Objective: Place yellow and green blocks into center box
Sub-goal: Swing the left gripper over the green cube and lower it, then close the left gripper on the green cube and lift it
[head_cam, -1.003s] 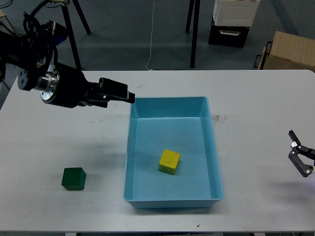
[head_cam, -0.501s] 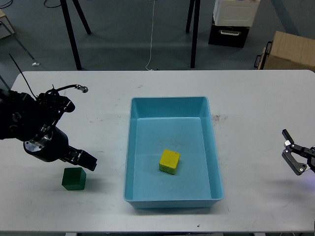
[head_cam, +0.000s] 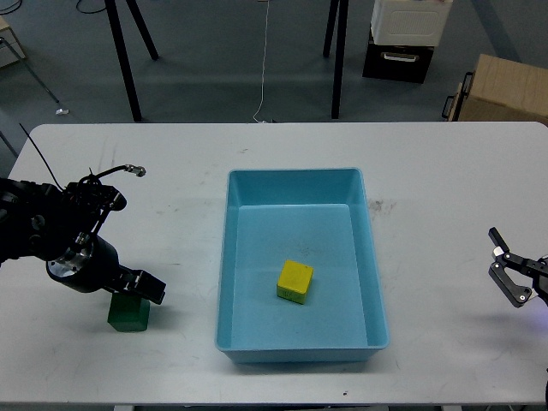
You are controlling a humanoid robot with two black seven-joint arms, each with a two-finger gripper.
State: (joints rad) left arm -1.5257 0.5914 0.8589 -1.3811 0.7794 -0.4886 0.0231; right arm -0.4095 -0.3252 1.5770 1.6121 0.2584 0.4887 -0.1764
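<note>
A yellow block [head_cam: 294, 282] lies inside the light-blue box [head_cam: 297, 180] at the table's middle. A green block [head_cam: 127, 315] sits on the white table left of the box. My left gripper [head_cam: 142, 286] is low over the green block's top edge and hides part of it. It is dark and I cannot tell its two fingers apart, nor whether it touches the block. My right gripper [head_cam: 507, 267] is at the table's right edge, far from both blocks, with its fingers spread and nothing between them.
The white table [head_cam: 445, 171] carries only the box and the green block. Beyond its far edge stand black stand legs [head_cam: 338, 60], a cardboard box [head_cam: 505, 90] and a white and black case [head_cam: 402, 38] on the floor.
My left arm swung from the box's upper left corner down towards the green block and is still above it. My right gripper drifted slightly left.
</note>
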